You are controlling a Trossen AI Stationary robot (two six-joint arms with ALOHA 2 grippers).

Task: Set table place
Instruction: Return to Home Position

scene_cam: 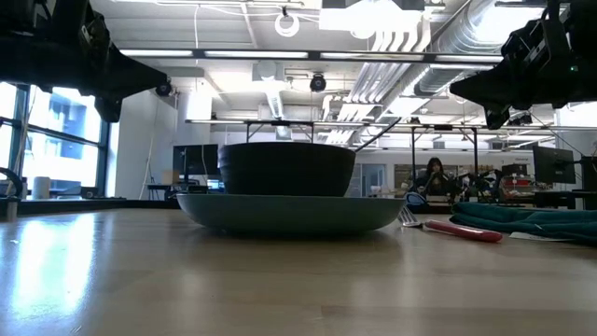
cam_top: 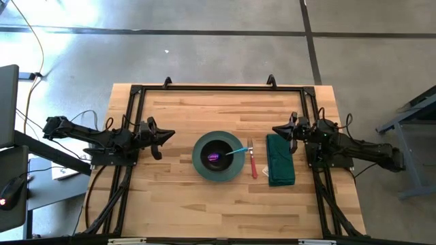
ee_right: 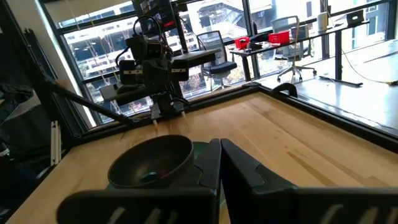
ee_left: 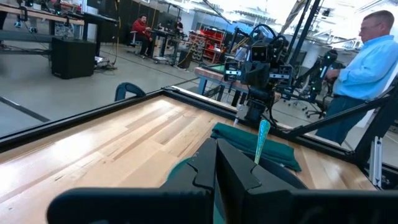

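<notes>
On the light-wood table (cam_top: 177, 197) a dark bowl (cam_top: 208, 151) stands on a teal plate (cam_top: 201, 169) at the middle. A spoon with a light-blue handle (cam_top: 237, 150) leans in the bowl. A red-handled fork (cam_top: 253, 165) lies flat to the right of the plate. A folded green napkin (cam_top: 280, 163) lies flat beyond the fork. My left gripper (cam_top: 163, 139) hovers left of the plate, shut and empty. My right gripper (cam_top: 278, 131) hovers by the napkin's far end, shut and empty. The fingers show closed in each wrist view (ee_left: 216, 163) (ee_right: 221, 163).
A black metal rail frame (cam_top: 218, 88) runs around the tabletop. Bare wood lies in front of the plate and toward the far edge. People show in the room beyond the table (ee_left: 367, 56).
</notes>
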